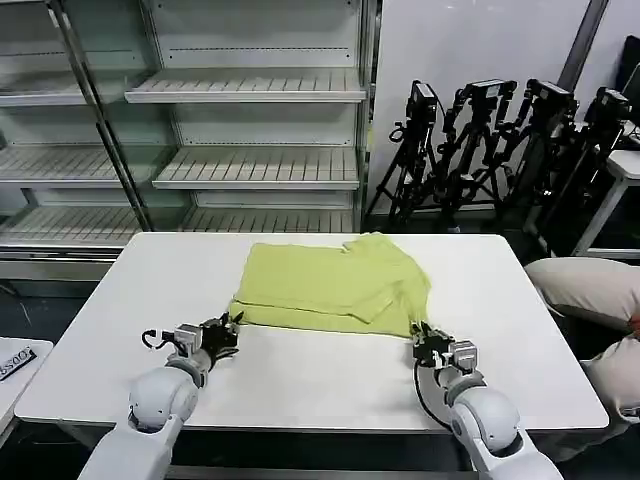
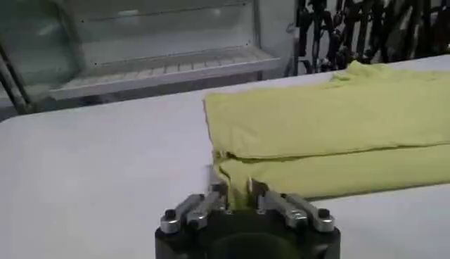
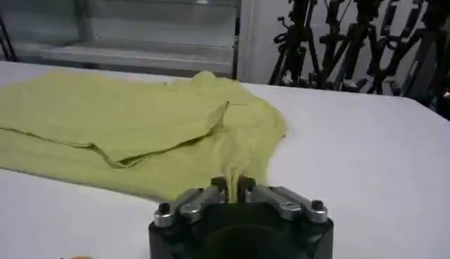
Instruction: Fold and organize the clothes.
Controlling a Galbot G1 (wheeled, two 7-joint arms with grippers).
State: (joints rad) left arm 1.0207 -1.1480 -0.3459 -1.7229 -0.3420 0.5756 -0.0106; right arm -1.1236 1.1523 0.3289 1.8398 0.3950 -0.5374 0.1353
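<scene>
Both the left gripper [image 1: 233, 322] and right gripper [image 1: 418, 331] pinched the limp, light T-shirt [image 1: 330, 285] at its near hem corners.

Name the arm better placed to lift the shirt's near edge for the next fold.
Neither clearly: both. The left gripper sits at the lime T-shirt's near-left corner, the right gripper at its near-right corner, each with fabric between its jaws. A joint drag looks likeliest.
</scene>
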